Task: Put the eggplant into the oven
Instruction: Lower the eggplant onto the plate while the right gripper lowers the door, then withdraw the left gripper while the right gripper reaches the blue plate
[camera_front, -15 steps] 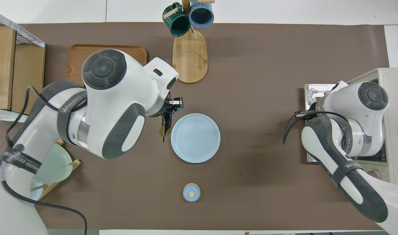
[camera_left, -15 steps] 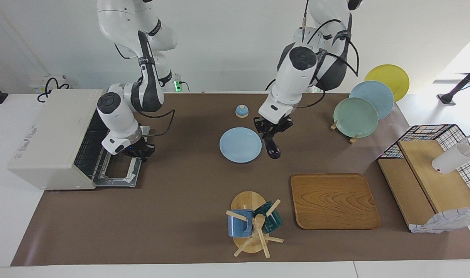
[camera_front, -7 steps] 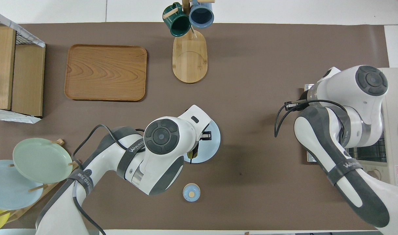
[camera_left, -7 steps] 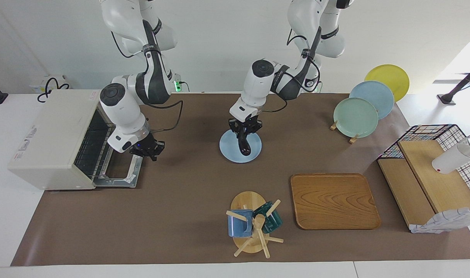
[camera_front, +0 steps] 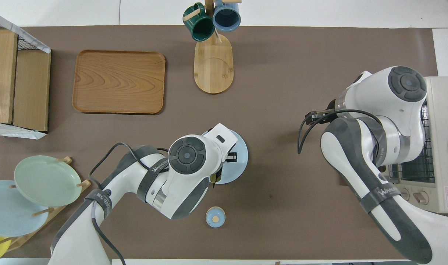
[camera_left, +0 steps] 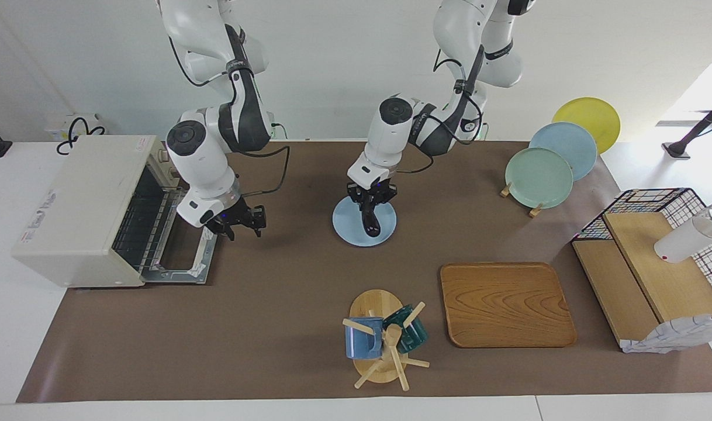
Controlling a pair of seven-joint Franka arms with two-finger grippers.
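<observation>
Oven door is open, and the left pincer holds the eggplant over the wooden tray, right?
Not the tray. In the facing view the left pincer holds the eggplant over the pale blue plate; the wooden tray lies apart from it. The oven door is open.

- One oven (camera_left: 78, 210), door open.
- One eggplant (camera_left: 370, 221), over the pale blue plate (camera_left: 347, 225).
- Four plates in all: that pale blue one, nearer the left arm's end than the oven, and three on a rack (camera_left: 517, 196): green (camera_left: 538, 177), blue (camera_left: 569, 143), yellow (camera_left: 590, 117).
- Two mugs, blue (camera_left: 362, 339) and dark green (camera_left: 411, 330), on one mug stand (camera_left: 379, 307).
- One wooden tray (camera_left: 506, 304).
- One small blue lidded dish (camera_front: 215, 216).
- One wire basket (camera_left: 654, 202).
- Two arms.
</observation>
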